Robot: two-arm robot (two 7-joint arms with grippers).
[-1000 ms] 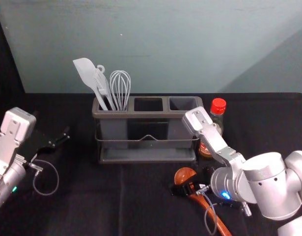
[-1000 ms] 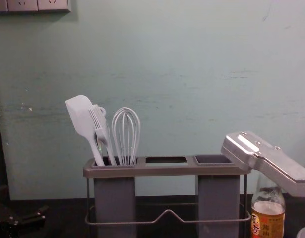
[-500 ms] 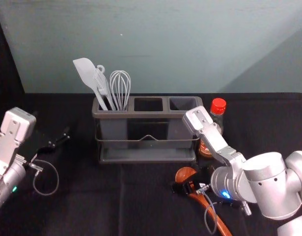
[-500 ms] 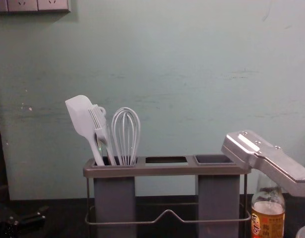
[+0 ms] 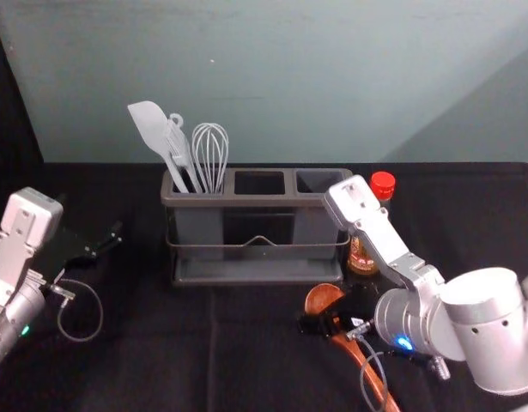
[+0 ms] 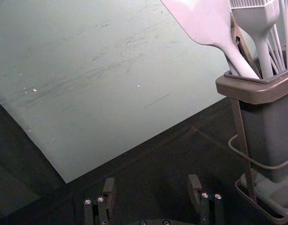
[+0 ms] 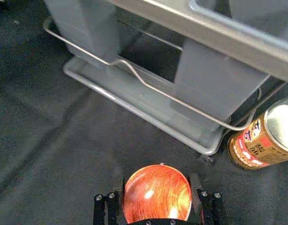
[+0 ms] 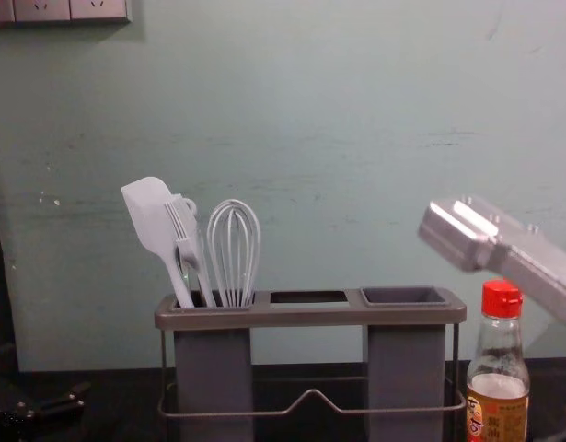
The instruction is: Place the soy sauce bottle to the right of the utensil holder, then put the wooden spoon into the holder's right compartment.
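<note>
- One soy sauce bottle (image 5: 362,257), upright, stands just beside the utensil holder (image 5: 257,200), at its 3 o'clock.
- One wooden spoon (image 5: 323,297), holder's 5 o'clock; right gripper (image 5: 322,324) there, jaws pinching its bowl end.
- One left gripper (image 5: 105,242), holder's 9 o'clock, jaws spread.

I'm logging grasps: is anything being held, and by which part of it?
The wooden spoon is held by the right gripper at its bowl end; the exact contact is hard to tell. The left gripper is open and empty.
</note>
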